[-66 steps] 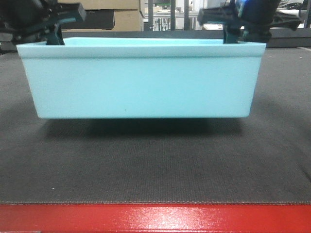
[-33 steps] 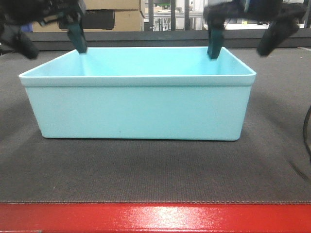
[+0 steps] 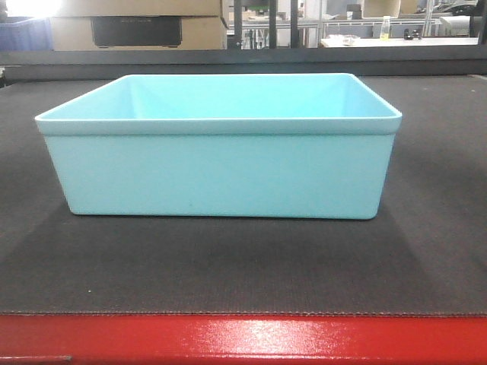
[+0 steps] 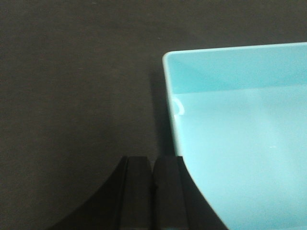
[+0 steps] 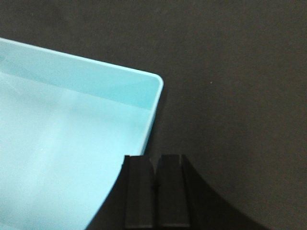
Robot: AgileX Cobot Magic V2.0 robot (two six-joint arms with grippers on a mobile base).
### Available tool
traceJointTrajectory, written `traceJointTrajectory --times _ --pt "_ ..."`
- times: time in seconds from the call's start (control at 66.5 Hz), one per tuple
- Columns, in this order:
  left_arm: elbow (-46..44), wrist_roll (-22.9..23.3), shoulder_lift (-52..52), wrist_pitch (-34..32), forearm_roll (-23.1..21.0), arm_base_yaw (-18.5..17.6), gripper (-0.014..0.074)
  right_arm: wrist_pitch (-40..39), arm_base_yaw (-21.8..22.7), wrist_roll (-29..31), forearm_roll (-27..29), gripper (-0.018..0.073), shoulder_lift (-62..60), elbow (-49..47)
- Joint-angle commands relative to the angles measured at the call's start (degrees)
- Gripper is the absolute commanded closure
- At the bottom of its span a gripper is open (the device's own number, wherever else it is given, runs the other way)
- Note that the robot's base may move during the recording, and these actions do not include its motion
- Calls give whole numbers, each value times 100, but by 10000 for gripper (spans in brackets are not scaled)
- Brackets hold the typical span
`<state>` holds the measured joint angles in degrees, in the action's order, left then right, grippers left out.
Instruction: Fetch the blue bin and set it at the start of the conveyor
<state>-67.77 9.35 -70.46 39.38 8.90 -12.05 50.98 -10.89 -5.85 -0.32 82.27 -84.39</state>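
The blue bin [image 3: 218, 148] is sitting upright on the conveyor start [image 3: 243, 266], behind its red front edge. The left gripper [image 4: 153, 191] is hovering over the bin's side rim, fingers pressed together, gripping nothing. The right gripper [image 5: 155, 196] is doing likewise over the opposite rim.

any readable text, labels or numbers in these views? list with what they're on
None readable.
Blue bin: plain walls, no label, number or mark in any view.
Belt and its red front edge: no print.
Cardboard boxes in the background: a dark panel on the front, nothing legible on it.
Bottle on the far shelf: too small and blurred to read.
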Motion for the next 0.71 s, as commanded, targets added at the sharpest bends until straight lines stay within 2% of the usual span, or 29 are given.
traceJointTrajectory --times 0.0,0.105,0.211,0.451,0.617,0.692 --pt "590 10 470 -435 32 324 707 -273 245 -56 -96 725 -354 425" --pt "1302 10 1026 -702 32 694 707 -680 562 -56 -122 720 -800 1212" --pt "1981 10 1607 -948 51 882 707 -1168 709 -56 -189 720 -1253 2041" --pt "3506 10 3150 -1838 29 877 707 -2805 709 -8 -292 720 -2558 4137" --pt "4057 10 4261 -1937 29 877 707 -3884 709 126 -392 721 -3776 5287" --pt "4184 10 4712 -1937 29 877 707 -4130 709 141 -392 721 -4307 5606"
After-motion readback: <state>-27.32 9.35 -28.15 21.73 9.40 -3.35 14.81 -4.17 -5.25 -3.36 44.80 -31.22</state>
